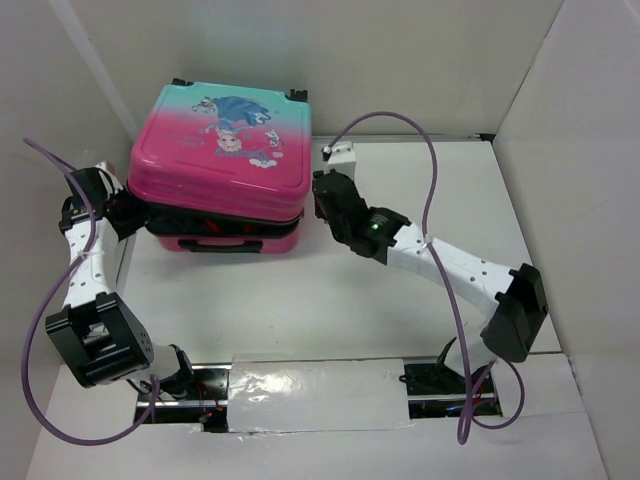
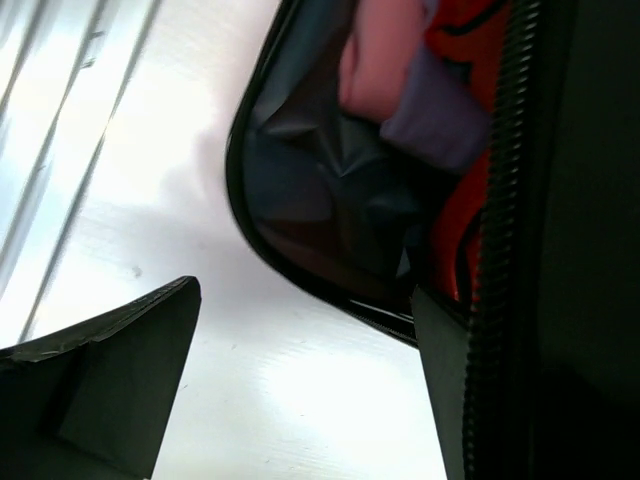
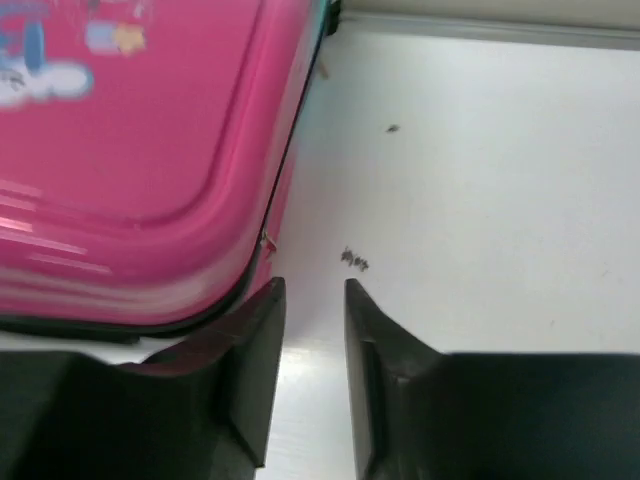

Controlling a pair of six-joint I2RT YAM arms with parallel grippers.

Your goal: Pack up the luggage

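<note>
The luggage (image 1: 225, 150), pink-to-teal with a cartoon princess print, lies flat at the back left of the table with its lid lowered almost onto the base. A dark gap shows along its front and sides. My left gripper (image 1: 133, 215) is at its left side, jaws wide open. In the left wrist view (image 2: 305, 290) one finger (image 2: 450, 390) lies against the zipper edge, and grey lining (image 2: 320, 170) with pink, purple and red cloth shows inside. My right gripper (image 1: 318, 195) is at the right front corner of the luggage (image 3: 130, 150). Its jaws (image 3: 315, 290) are narrowly open and empty.
White walls close in the table on the left, back and right. A black carry handle (image 1: 220, 245) sits on the suitcase's front face. A strip of shiny tape (image 1: 310, 390) runs along the near edge between the arm bases. A small dark mark (image 3: 353, 262) is on the table.
</note>
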